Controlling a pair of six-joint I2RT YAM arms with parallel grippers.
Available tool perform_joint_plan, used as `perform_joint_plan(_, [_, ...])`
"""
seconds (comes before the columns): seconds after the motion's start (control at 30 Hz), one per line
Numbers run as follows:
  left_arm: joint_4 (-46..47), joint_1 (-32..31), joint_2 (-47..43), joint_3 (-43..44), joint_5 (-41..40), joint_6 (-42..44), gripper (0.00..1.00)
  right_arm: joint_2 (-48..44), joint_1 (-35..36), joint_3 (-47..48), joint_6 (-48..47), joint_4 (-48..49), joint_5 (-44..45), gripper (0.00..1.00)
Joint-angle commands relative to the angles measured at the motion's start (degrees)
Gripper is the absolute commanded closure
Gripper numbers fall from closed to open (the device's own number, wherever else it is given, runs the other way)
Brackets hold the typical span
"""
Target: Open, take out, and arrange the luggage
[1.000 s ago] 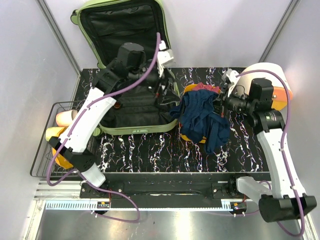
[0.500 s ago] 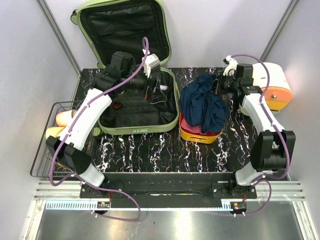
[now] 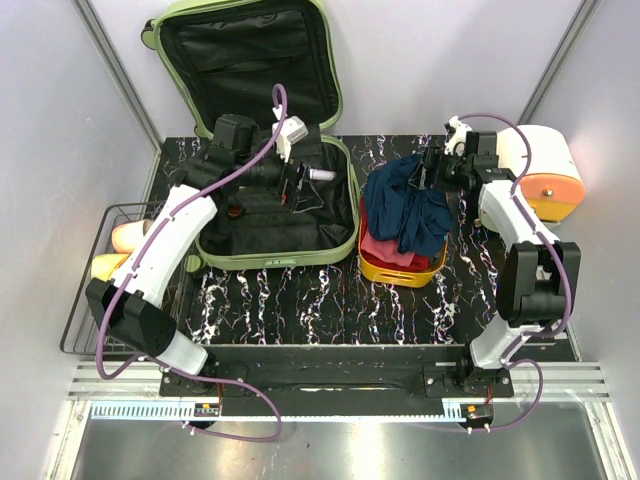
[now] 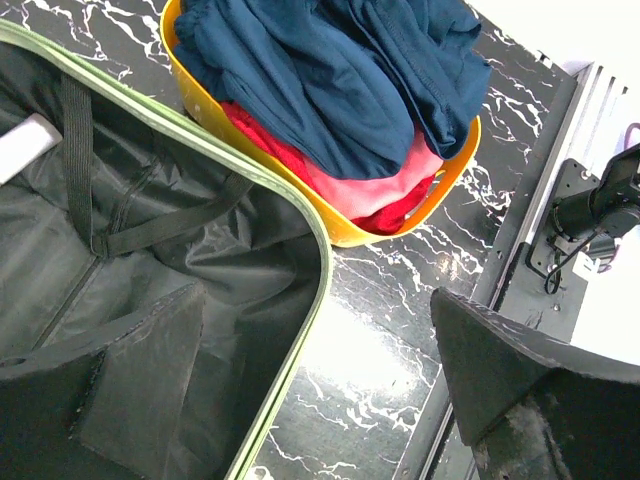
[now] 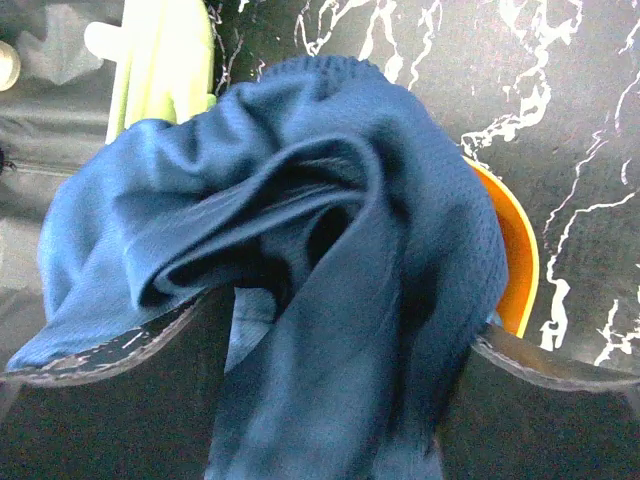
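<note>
The luggage [image 3: 280, 258], a pale-green hard-shell suitcase with black lining, lies open at the table's left, its lid [image 3: 245, 60] standing against the back wall. My left gripper [image 3: 300, 185] hovers open over its right half with nothing between the fingers; its wrist view shows the green rim [image 4: 300, 330] below the gripper [image 4: 290, 400]. My right gripper [image 3: 432, 170] is at the back of the yellow tray [image 3: 395, 272], its jaws spread apart. A navy garment [image 5: 300, 200] drapes between them [image 5: 330, 370] and over the tray.
A red garment [image 3: 385, 248] lies in the tray under the navy one [image 3: 415, 205]. A white-and-orange drawer cabinet stands at the back right. A wire basket [image 3: 85, 290] holding pale items hangs off the left edge. A small white item [image 3: 325, 175] lies inside the suitcase.
My right arm swung back and carried the navy garment over the tray, then its jaws opened. My left gripper drew a little to the left above the suitcase.
</note>
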Motion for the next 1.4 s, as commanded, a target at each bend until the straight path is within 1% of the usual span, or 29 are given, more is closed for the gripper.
perform_joint_plan(0.0, [2.59, 1.07, -3.85, -1.4, -1.62, -0.86, 0.01, -9.71, -0.01, 6.23, -6.8, -3.28, -0.28, 0.18])
perform_joint_plan(0.03, [2.59, 0.99, -4.03, -1.58, -1.88, -0.78, 0.01, -10.51, 0.08, 7.29, -10.64, -4.51, -1.59, 0.16])
perform_joint_plan(0.17, [1.98, 1.25, -5.17, -2.46, -3.02, 0.28, 0.01, -14.47, 0.08, 11.25, -15.33, -9.61, -2.92, 0.12])
perform_joint_plan(0.23, [1.8, 1.43, -5.87, -2.72, -3.64, 0.72, 0.01, -15.35, 0.0, 11.43, -16.73, -11.9, -2.83, 0.1])
perform_joint_plan(0.27, [1.8, 1.51, -6.22, -2.9, -3.82, 0.89, 0.01, -15.7, 0.08, 11.43, -16.91, -12.78, -3.09, 0.09])
perform_joint_plan(0.3, [1.8, 1.51, -6.49, -2.99, -4.08, 0.98, 0.01, -15.71, 0.17, 11.35, -16.57, -14.0, -3.62, 0.06])
perform_joint_plan(0.37, [1.8, 1.69, -6.49, -3.16, -4.17, 1.25, 0.01, -15.01, 0.61, 10.56, -13.85, -14.54, -3.36, 0.06])
perform_joint_plan(0.5, [1.71, 1.69, -6.32, -3.43, -4.08, 1.33, 0.01, -12.55, 4.29, 8.36, -10.5, -17.0, 0.67, 0.05])
perform_joint_plan(0.57, [1.8, 1.86, -6.4, -3.86, -4.08, 1.68, 0.01, -11.93, 7.19, 4.87, -9.01, -18.05, 1.21, 0.03])
perform_joint_plan(0.63, [1.71, 1.87, -6.32, -4.3, -4.26, 2.04, 0.01, -11.58, 9.91, 1.7, -7.96, -18.5, 4.1, 0.02])
perform_joint_plan(0.67, [1.71, 2.13, -6.49, -4.66, -4.17, 1.95, 0.01, -11.14, 10.27, -1.89, -7.6, -18.93, 4.46, 0.02])
perform_joint_plan(0.73, [1.8, 2.22, -6.4, -5.1, -4.17, 2.04, 0.01, -10.35, 10.54, -5.77, -7.42, -19.38, 4.81, 0.02])
perform_joint_plan(0.77, [1.71, 2.31, -6.49, -5.45, -4.08, 2.04, 0.01, -9.48, 10.8, -9.53, -7.42, -19.38, 4.99, 0.02])
perform_joint_plan(0.87, [1.8, 2.48, -6.58, -6.06, -3.91, 1.78, 0.01, -7.02, 10.89, -15.35, -8.65, -18.24, 6.22, 0.02])
perform_joint_plan(0.9, [1.89, 2.48, -6.58, -6.15, -3.99, 1.69, 0.01, -6.05, 10.89, -15.81, -9.09, -18.15, 7.09, 0.02])
perform_joint_plan(1.03, [1.28, 2.57, -6.67, -5.89, -4.43, 1.95, 0.01, -4.02, 10.89, -13.89, -12.16, -17.97, 6.75, 0.02])
perform_joint_plan(1.1, [0.14, 2.75, -6.67, -5.54, -4.96, 2.56, 0.01, -4.98, 10.98, -10.64, -13.83, -19.46, 4.38, 0.01])
perform_joint_plan(1.2, [-2.15, 2.92, -6.75, -4.75, -5.22, 3.79, 0.01, -8.67, 10.89, -5.54, -15.77, -22.88, -0.26, 0.0])
perform_joint_plan(1.37, [-4.26, 3.01, -7.98, -4.4, -5.66, 4.85, 0.01, -15.26, 10.89, 2.46, -22.79, -29.91, -3.97, 0.0])
